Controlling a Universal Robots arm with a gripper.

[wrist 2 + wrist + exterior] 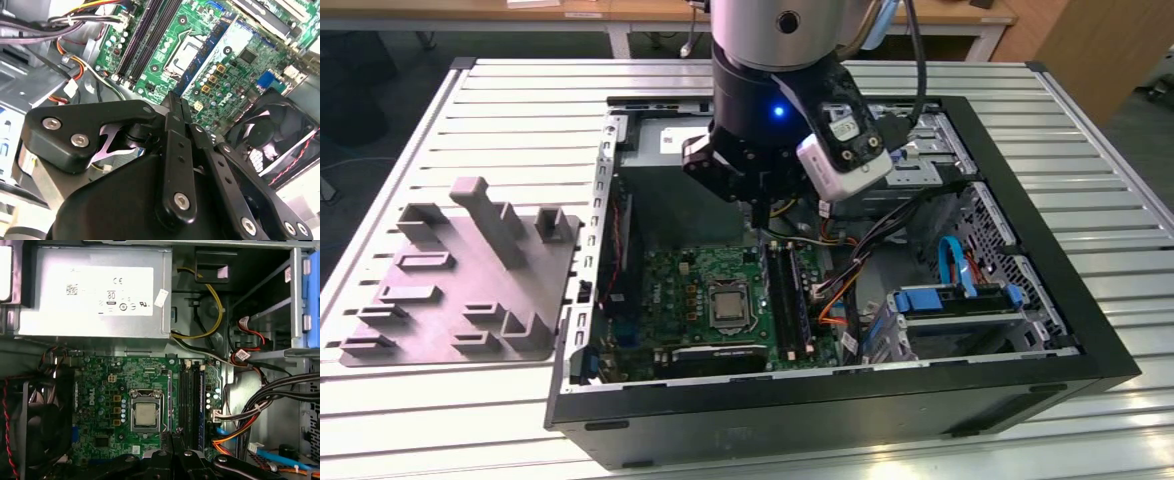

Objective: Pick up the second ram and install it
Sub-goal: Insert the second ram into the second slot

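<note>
My gripper (761, 222) hangs inside the open computer case, above the far end of the motherboard (700, 300). In the second wrist view its two black fingers (171, 107) are pressed together, shut, with a ram stick between them. The memory slots (192, 400) run beside the silver processor socket (145, 416). A long dark blue-black ram stick (201, 405) stands in the slot farthest from the socket. I cannot tell whether this is the second ram. In the exterior view the slots (787, 290) lie just in front of the gripper.
The grey power supply box (95, 292) fills the case's far end. Bundled cables (260, 410) and a blue drive bay (958, 300) crowd the exterior view's right. A black fan (265, 135) sits by the board. A grey tray with upright posts (467, 280) stands outside the case on the slatted table (1107, 170).
</note>
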